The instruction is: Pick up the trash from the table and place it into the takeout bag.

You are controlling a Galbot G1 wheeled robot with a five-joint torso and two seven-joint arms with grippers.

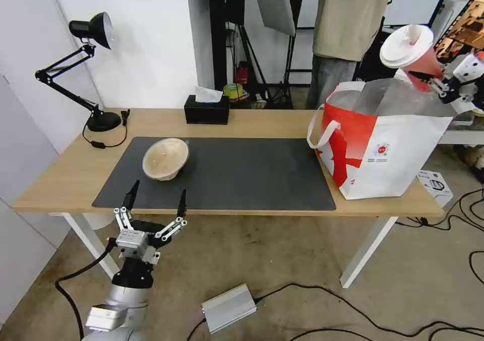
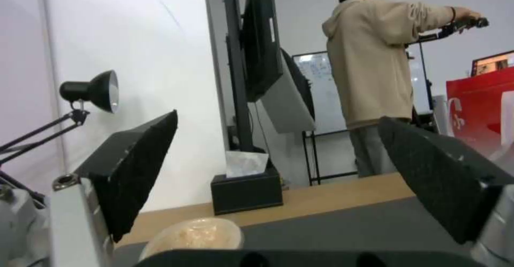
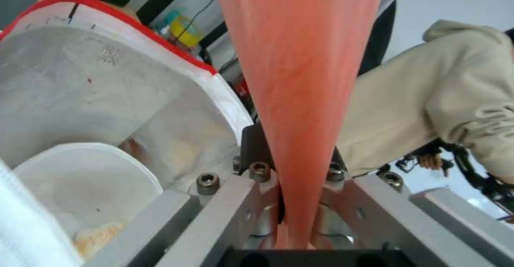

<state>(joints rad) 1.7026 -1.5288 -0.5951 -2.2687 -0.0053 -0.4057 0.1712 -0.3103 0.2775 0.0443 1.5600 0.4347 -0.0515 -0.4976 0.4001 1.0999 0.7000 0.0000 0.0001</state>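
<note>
Cup (image 1: 411,53) above bag (image 1: 388,154) rim, R gripper (image 1: 428,81)

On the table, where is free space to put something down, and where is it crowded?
The dark mat is bare from the beige lidded bowl across to the takeout bag. The wood strip between the tissue box and the bag is free too. The lamp corner has only the lamp and its cable; the right gripper holds the red cup over the bag.
</note>
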